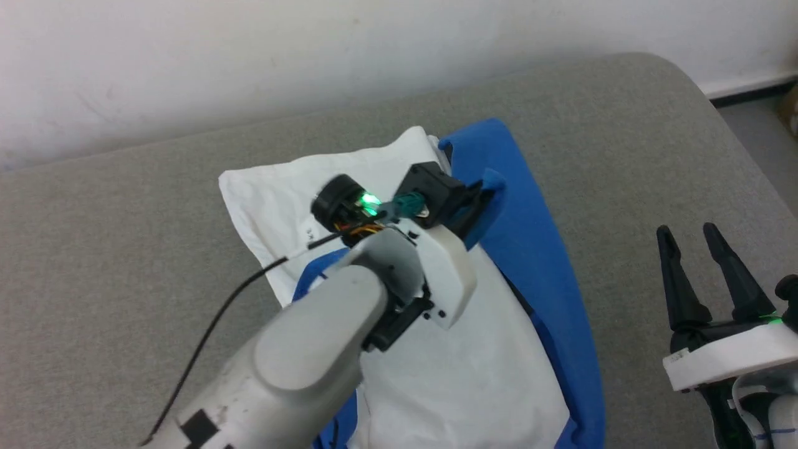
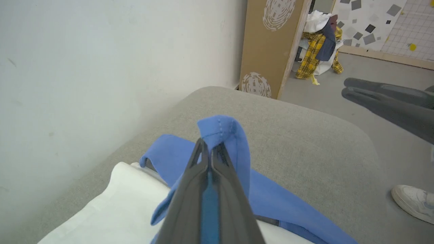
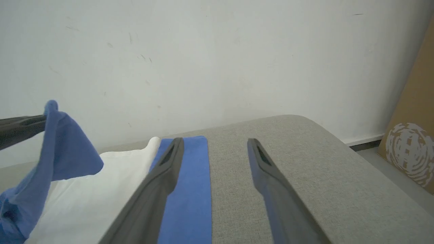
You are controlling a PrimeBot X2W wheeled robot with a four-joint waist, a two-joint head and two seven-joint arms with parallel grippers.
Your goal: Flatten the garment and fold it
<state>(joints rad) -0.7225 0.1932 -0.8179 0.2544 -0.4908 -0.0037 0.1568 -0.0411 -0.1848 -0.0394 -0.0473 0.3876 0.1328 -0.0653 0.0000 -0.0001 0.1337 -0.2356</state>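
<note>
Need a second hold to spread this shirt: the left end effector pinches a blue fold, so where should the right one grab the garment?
Probably the flat blue strip on the right edge of the garment. Come low from the robot's right, over the grey cushion: the open right end effector hovers there, and that edge lies free on the cushion.

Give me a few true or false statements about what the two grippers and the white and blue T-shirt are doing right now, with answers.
1. The left gripper is shut on blue fabric of the white T-shirt with royal-blue sleeves. True.
2. The right gripper grips the shirt's hem. False: it is open and empty, over the grey padded surface beside the shirt.
3. The shirt rests on a wooden table. False: it lies on the grey padded surface.
4. A white shoe stands on the floor nearby. True.
</note>
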